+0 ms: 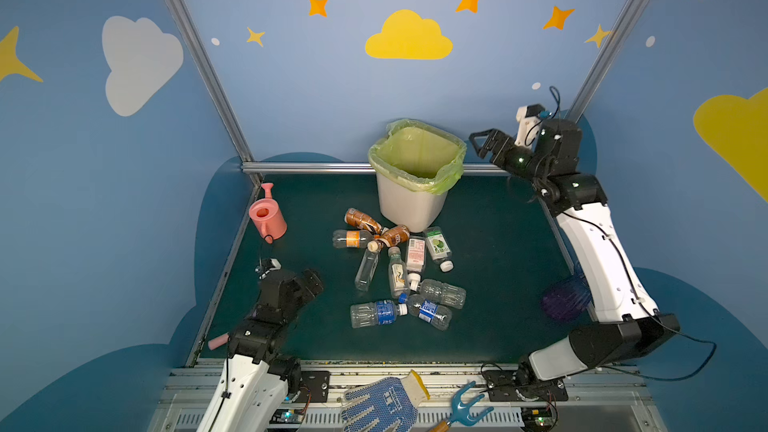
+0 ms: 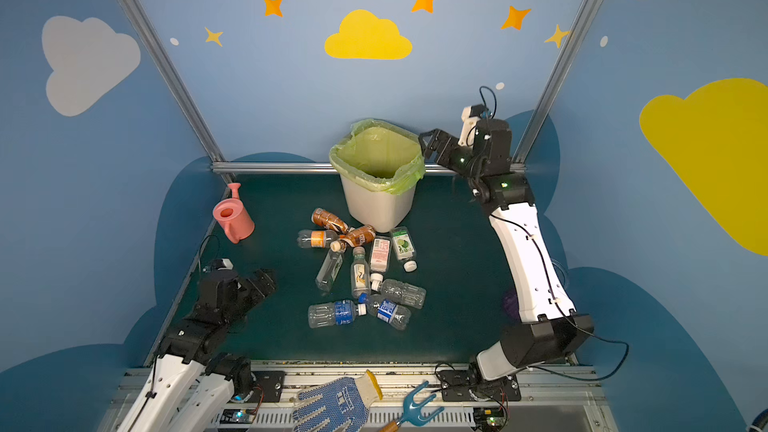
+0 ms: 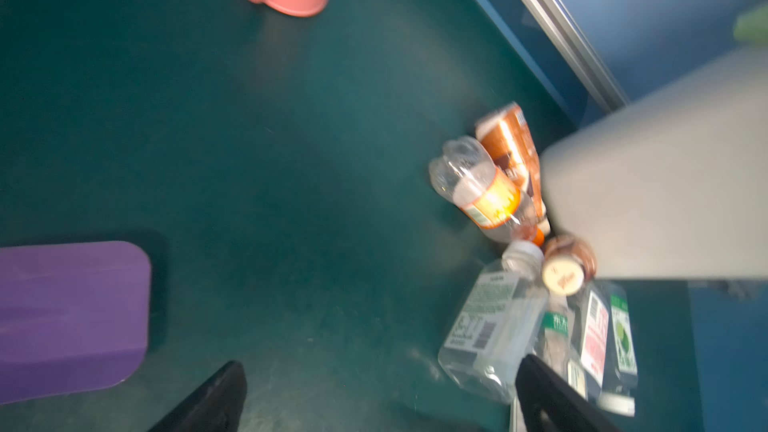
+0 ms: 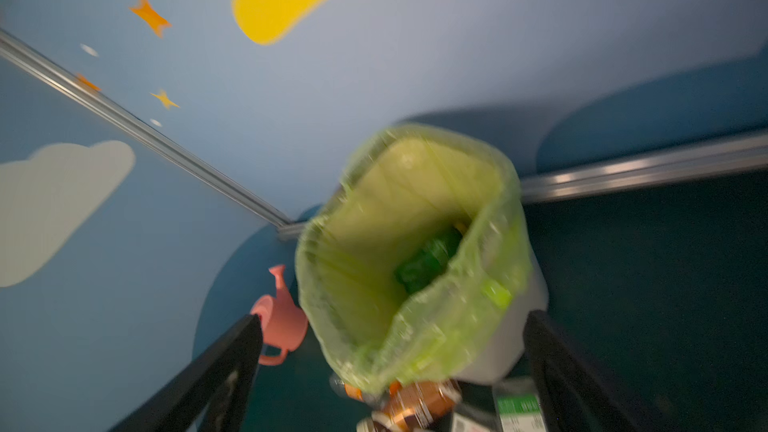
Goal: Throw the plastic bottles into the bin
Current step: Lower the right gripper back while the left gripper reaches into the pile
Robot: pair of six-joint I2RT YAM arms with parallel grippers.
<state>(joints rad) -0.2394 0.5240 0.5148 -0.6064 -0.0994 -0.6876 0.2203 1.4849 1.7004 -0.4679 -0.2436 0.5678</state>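
Bin: drop is judged done.
Right claw: spread, empty.
Left claw: spread, empty.
Plastic bottles: one is to be pinched next.

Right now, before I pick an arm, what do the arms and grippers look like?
The left arm and right arm match: white shells, black joint housings, thin black cable clipped along the white link. The left gripper and right gripper are black, angular, each with a white camera mount behind.
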